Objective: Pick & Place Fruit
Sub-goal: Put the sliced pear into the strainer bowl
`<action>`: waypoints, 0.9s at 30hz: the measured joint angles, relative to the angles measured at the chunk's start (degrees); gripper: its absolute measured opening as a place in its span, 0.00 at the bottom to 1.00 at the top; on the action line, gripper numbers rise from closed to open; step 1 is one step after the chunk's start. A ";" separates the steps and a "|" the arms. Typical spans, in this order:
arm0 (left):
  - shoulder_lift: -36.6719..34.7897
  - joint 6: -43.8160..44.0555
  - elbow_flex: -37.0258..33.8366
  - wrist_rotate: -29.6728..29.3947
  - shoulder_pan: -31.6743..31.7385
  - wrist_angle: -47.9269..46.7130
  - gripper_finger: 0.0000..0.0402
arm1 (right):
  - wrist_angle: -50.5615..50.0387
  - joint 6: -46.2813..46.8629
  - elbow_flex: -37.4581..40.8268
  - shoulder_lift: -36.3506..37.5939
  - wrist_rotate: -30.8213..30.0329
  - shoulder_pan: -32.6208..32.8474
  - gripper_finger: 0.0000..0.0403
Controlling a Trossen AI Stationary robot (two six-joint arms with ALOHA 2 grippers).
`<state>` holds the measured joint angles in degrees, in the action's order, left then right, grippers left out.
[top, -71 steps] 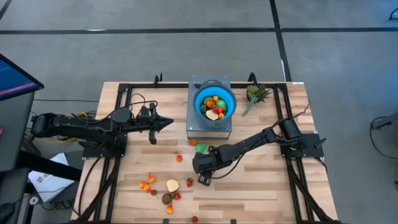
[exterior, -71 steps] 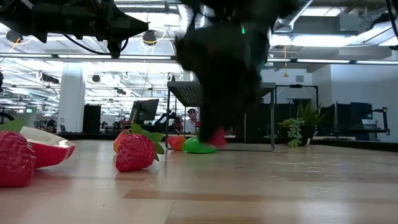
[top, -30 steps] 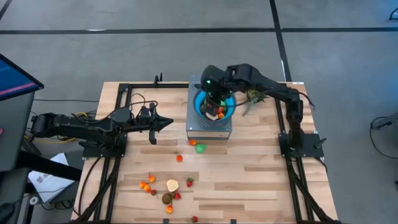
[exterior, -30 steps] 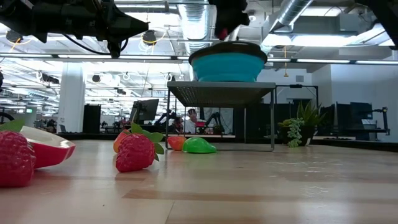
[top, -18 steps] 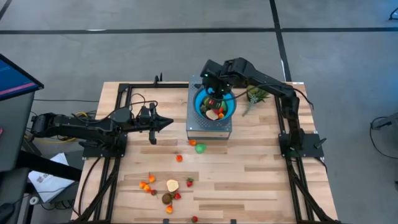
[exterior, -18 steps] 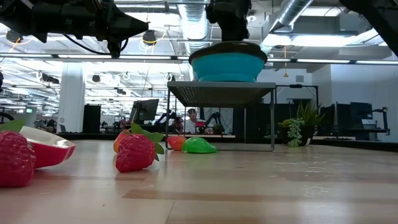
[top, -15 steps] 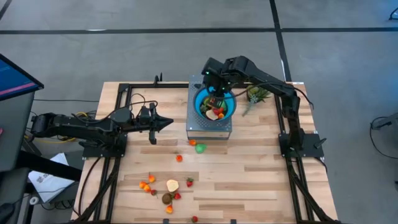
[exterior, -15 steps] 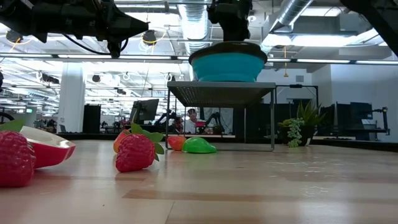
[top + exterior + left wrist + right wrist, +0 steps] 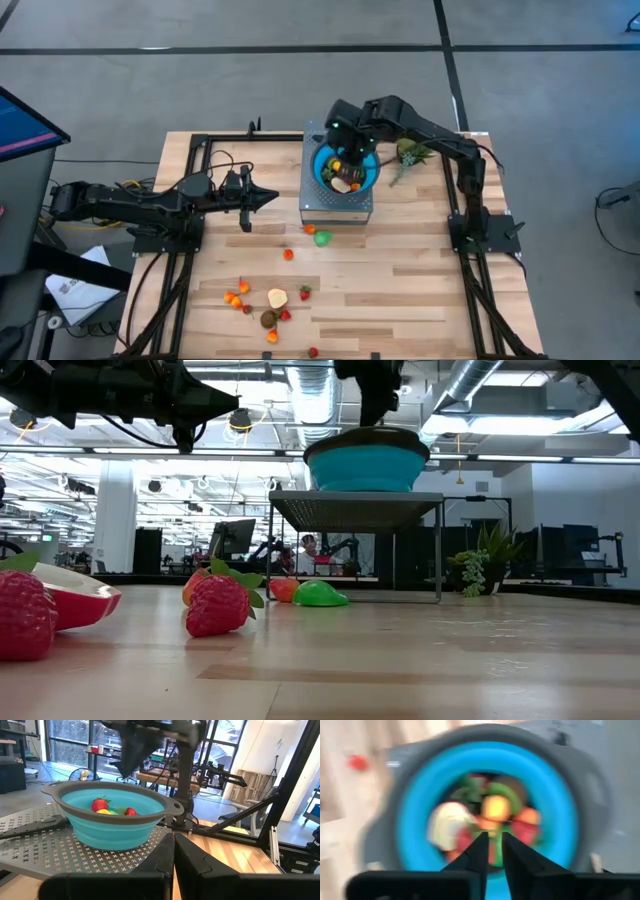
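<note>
The blue bowl [image 9: 374, 166] stands on a grey perforated stand [image 9: 312, 206] at the table's far middle, with several small toy fruits [image 9: 343, 182] lying in it. My right gripper [image 9: 345, 156] hangs just above the bowl [image 9: 415, 820], pointing down, its fingers close together with nothing between them [image 9: 492, 845]. More fruit lies on the table: a green piece [image 9: 322, 238], an orange one [image 9: 288, 254] and a cluster [image 9: 265, 305] near the front left. My left gripper [image 9: 272, 198] waits shut, level, to the left of the stand.
A spiky green-leaved piece [image 9: 410, 152] lies right of the stand. Black frame rails [image 9: 190, 200] run along both sides of the table. In the low view a strawberry [image 9: 215, 605] and a red-and-white piece [image 9: 75, 600] lie near the front edge.
A red piece that showed at my right gripper's fingers above the bowl a second ago is no longer there. The gripper has stayed over the bowl, its wrist rolling a little.
</note>
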<state>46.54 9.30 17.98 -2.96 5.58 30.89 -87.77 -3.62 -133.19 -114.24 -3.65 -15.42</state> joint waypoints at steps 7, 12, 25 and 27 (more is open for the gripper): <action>0.00 0.00 0.00 0.00 0.00 0.00 0.00 | 5.59 0.17 0.00 0.25 4.09 6.16 0.04; 0.00 0.00 0.00 0.00 0.00 0.00 0.00 | 6.41 0.63 0.00 0.25 4.10 9.64 0.01; 0.00 0.00 0.00 0.00 0.00 0.00 0.00 | 7.49 6.32 0.00 0.25 3.84 14.70 0.01; 0.00 0.00 0.00 0.00 0.00 0.00 0.00 | 7.68 6.81 0.00 0.23 3.81 15.72 0.00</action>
<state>46.54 9.30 17.98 -2.96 5.58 30.89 -80.10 3.19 -133.19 -114.02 0.16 0.30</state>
